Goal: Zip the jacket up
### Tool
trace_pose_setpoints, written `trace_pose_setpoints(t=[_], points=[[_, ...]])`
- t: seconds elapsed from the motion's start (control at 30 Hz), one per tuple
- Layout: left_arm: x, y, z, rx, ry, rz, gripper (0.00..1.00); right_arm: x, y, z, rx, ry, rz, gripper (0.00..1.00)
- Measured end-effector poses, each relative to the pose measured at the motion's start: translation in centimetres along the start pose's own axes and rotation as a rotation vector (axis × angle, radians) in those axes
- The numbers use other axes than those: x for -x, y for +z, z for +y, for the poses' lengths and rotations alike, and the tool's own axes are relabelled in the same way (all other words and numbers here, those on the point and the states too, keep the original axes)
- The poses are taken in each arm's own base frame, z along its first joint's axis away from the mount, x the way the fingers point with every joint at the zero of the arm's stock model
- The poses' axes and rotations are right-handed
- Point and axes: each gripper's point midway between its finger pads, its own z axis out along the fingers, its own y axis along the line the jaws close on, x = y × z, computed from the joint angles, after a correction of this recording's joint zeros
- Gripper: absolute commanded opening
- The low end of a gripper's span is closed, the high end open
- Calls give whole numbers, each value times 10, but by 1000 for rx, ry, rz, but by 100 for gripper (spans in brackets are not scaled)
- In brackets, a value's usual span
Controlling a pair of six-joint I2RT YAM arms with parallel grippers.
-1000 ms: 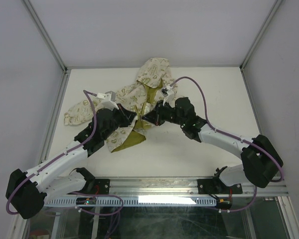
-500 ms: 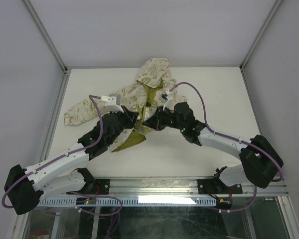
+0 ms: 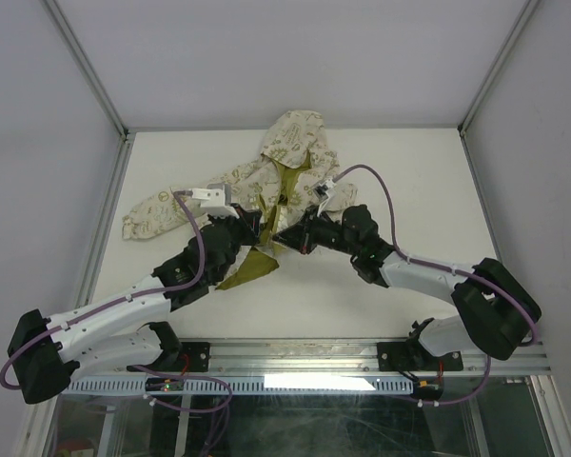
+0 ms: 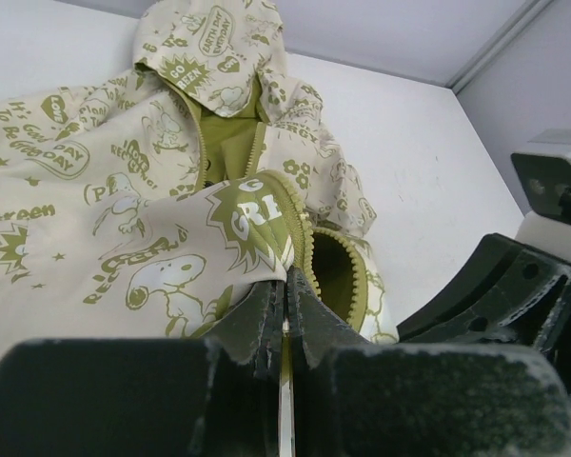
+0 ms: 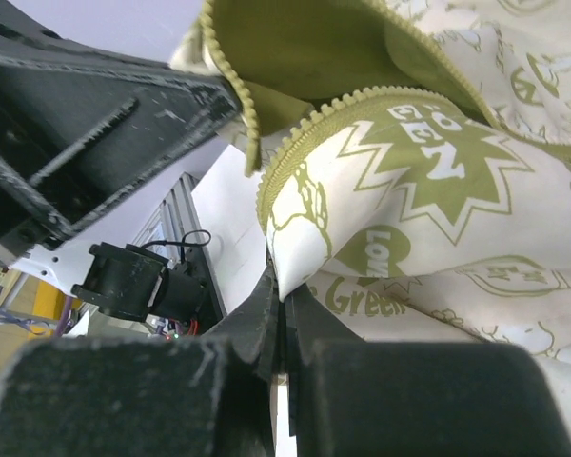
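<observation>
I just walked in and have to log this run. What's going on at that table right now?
Two robot arms are working on a small hooded jacket that lies on the white table, with its hood pointing away from them. The left gripper and the right gripper are each shut on the jacket's fabric near the bottom of the front opening, right by the zipper teeth. The front is open and not yet zipped.
</observation>
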Motion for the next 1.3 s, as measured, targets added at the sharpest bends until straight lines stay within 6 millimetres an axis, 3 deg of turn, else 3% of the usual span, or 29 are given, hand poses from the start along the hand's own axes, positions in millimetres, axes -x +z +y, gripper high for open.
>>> trace_pose_setpoints(t=[0.23,0.57,0.97,1.3], points=[[4,-1,1,14,38,-26,0,16,0,15,81,-43,-50,0],[6,-2,2,25,64,-37,0,20,0,9,73,-44,-59,0],[6,-2,1,18,75,-37,0,35,10,16,89,-56,-77,0],[6,-2,0,18,77,-38,0,33,10,13,72,-50,-68,0]])
